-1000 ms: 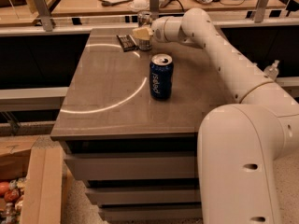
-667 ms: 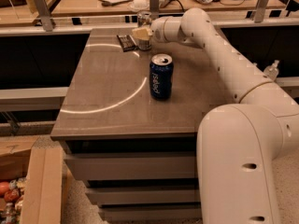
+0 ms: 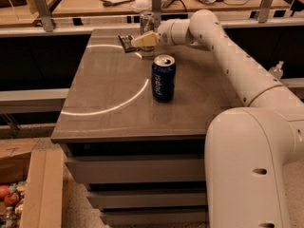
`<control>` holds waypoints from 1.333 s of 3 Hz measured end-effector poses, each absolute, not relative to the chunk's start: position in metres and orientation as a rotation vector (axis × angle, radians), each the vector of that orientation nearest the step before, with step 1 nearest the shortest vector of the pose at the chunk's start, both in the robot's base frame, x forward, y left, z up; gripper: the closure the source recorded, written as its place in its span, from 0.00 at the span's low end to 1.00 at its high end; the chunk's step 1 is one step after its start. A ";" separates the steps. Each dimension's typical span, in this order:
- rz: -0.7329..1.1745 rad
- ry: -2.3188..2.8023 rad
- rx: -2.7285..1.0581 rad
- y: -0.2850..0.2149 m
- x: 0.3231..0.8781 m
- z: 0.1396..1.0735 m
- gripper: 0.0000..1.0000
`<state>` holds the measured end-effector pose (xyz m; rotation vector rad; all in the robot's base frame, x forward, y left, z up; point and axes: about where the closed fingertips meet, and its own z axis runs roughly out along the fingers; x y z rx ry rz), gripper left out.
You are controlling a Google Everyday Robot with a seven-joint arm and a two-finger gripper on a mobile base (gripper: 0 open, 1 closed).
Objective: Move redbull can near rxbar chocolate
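The table (image 3: 102,96) is carrying everything, and the arm (image 3: 228,49) is reaching across to its far edge. The Pepsi can (image 3: 163,80) is sitting mid-table, well apart and not blocking anything. The redbull can (image 3: 147,21) is standing right behind the gripper (image 3: 143,41), near the rxbar chocolate (image 3: 127,43). I'm not able to tell how open the gripper is, but it's not holding the can. I'd be keeping the can upright and not clipping the bar.

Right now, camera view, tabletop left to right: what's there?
rxbar chocolate → redbull can → Pepsi can. The gripper is at the redbull can's lower part, overlapping it, so it's left out of the order.
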<state>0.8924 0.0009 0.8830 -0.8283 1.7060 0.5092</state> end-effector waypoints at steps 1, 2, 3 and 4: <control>0.483 1.719 -0.833 -0.033 0.884 0.885 0.00; 0.387 1.744 -0.792 -0.098 0.877 0.896 0.00; 0.257 1.786 -0.739 -0.152 0.874 0.902 0.00; 0.257 1.786 -0.739 -0.152 0.874 0.902 0.00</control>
